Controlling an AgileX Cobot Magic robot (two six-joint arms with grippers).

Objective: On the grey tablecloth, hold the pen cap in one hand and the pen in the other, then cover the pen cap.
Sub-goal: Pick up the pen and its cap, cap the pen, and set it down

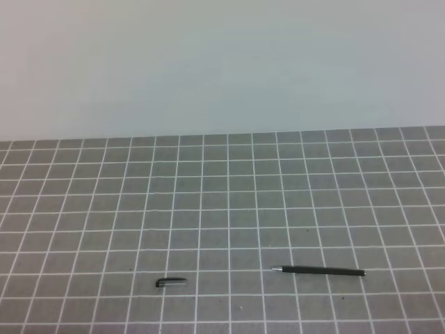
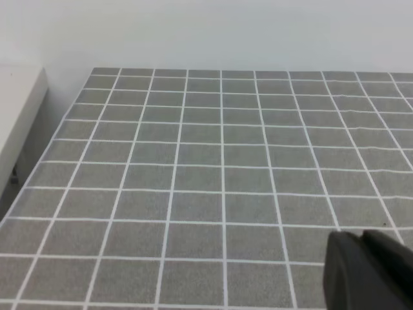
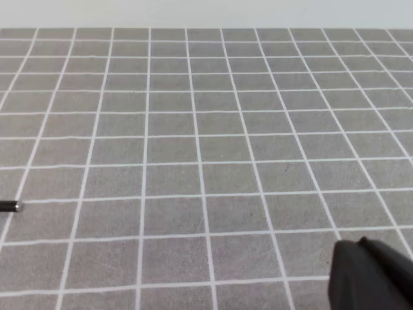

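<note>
Left claw (image 2: 364,271) closed and empty over cloth (image 2: 193,161), right claw (image 3: 371,274) closed, empty, pen (image 3: 10,206) far to its left, cap (image 1: 171,282) lying apart from pen

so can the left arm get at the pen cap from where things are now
Probably yes: the pen cap lies alone on the grey tablecloth, on the left arm's side, well apart from the pen, with nothing around it.

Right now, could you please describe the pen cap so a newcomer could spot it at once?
Look at the grey tablecloth, along its near edge. Left of the pen lies the pen cap, apart from it. It is the short, stubby black piece; the pen is long and thin.
</note>
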